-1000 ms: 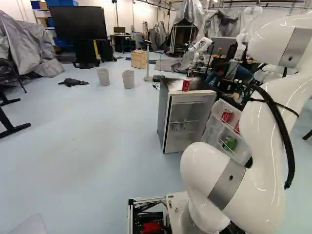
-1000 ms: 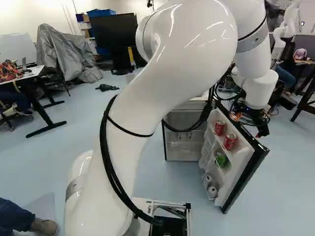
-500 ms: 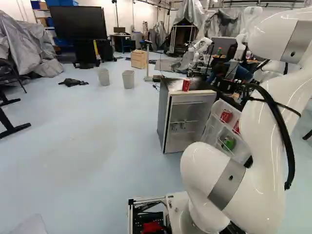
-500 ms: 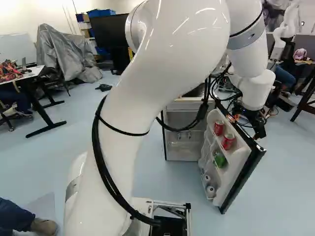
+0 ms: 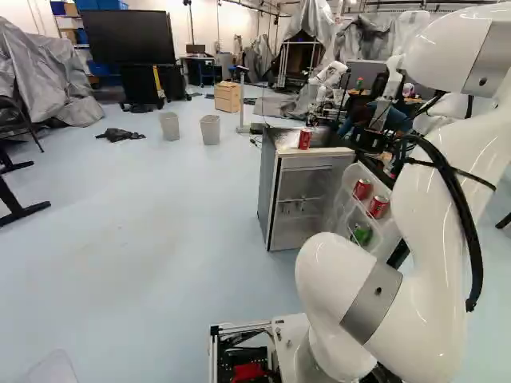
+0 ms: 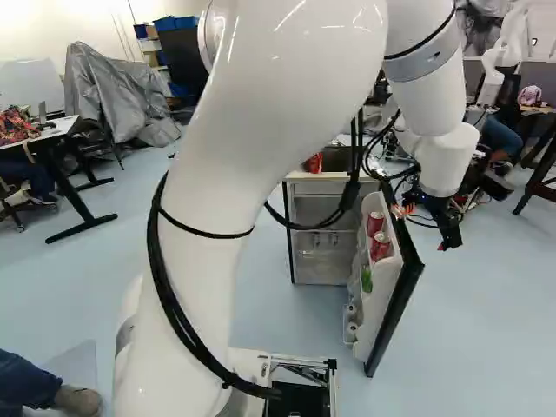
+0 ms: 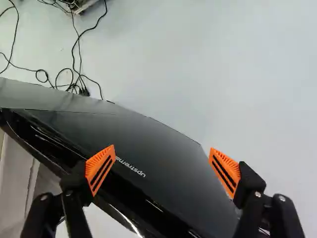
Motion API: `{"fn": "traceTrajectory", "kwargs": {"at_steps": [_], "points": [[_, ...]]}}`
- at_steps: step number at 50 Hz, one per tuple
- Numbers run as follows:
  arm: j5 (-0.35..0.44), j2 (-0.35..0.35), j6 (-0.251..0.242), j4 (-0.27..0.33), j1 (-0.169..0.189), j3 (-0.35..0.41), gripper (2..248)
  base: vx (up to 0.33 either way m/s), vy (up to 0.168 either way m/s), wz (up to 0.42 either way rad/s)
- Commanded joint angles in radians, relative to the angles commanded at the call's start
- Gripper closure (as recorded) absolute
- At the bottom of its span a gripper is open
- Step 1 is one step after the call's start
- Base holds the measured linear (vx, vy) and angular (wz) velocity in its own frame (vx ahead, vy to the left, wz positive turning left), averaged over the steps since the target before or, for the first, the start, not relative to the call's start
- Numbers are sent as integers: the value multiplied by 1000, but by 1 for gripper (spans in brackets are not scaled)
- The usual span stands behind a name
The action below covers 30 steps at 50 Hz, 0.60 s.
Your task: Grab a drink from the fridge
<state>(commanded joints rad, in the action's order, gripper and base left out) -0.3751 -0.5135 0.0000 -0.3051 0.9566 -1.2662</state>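
My gripper (image 6: 447, 233) is on the outer side of the fridge door (image 6: 398, 304) in the right base view. In the wrist view the gripper (image 7: 163, 169) is open, with the door's dark outer panel (image 7: 173, 168) beneath and between its orange pads; contact cannot be made out. The small fridge (image 5: 270, 187) stands open. Its door shelves hold two red cans (image 6: 375, 223) (image 6: 380, 246), a green item (image 6: 367, 279) and pale round-ended items (image 6: 351, 332) lower down. Another red can (image 5: 305, 139) stands on the fridge top.
Black cables (image 7: 74, 74) lie on the floor beyond the door. Two bins (image 5: 209, 129) and a wooden box (image 5: 227, 96) stand behind the fridge to the left. Another robot (image 5: 327, 76) is farther back. A table (image 6: 52, 132) is at the left of the right base view.
The fridge door has swung partway toward the fridge body, carrying its cans along. My arm and gripper have moved leftward in the right base view. The base has stayed put.
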Motion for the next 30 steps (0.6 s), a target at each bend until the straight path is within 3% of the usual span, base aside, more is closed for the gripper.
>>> {"fn": "traceTrajectory", "kwargs": {"at_steps": [30], "points": [[0, 85, 0, 0, -12, 117, 3, 0, 0, 0]]}}
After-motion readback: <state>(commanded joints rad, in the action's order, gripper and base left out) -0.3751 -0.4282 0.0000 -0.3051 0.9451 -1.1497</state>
